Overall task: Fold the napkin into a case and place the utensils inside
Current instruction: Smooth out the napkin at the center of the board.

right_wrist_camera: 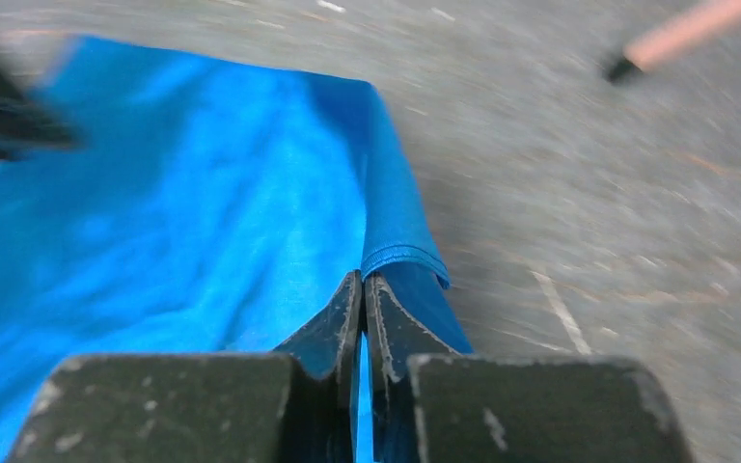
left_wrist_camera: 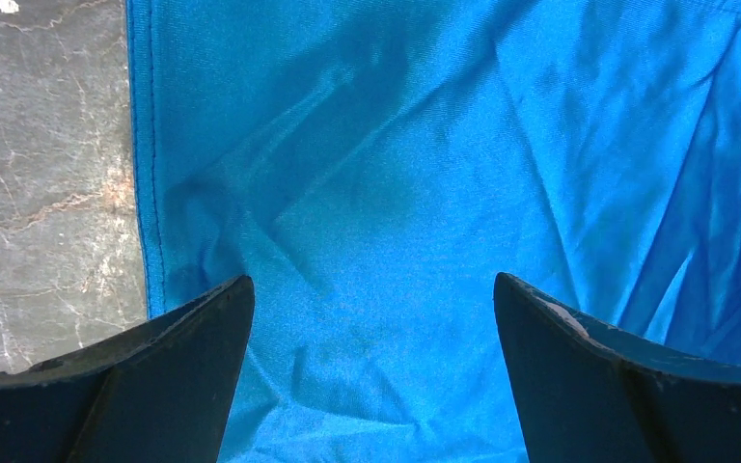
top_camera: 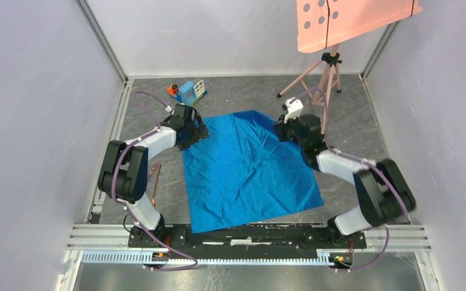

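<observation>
The blue napkin (top_camera: 249, 170) lies spread open and wrinkly on the grey table. My left gripper (top_camera: 197, 132) is open, low over the napkin's far left corner. In the left wrist view its jaws stand wide apart (left_wrist_camera: 371, 289) over the cloth (left_wrist_camera: 425, 174), next to the left hem. My right gripper (top_camera: 281, 128) is at the far right corner, shut on the napkin's edge (right_wrist_camera: 364, 280). The hem (right_wrist_camera: 400, 256) curls up just past the fingertips. A thin golden-copper utensil (top_camera: 155, 185) lies left of the napkin, beside my left arm. I cannot make out fork and spoon separately.
A small blue-and-white toy block house (top_camera: 192, 91) and an orange piece (top_camera: 172, 90) sit at the far left. A pink tripod (top_camera: 324, 76) with a pink perforated board (top_camera: 352, 21) stands at the far right, and its foot shows in the right wrist view (right_wrist_camera: 680, 34). White walls enclose the table.
</observation>
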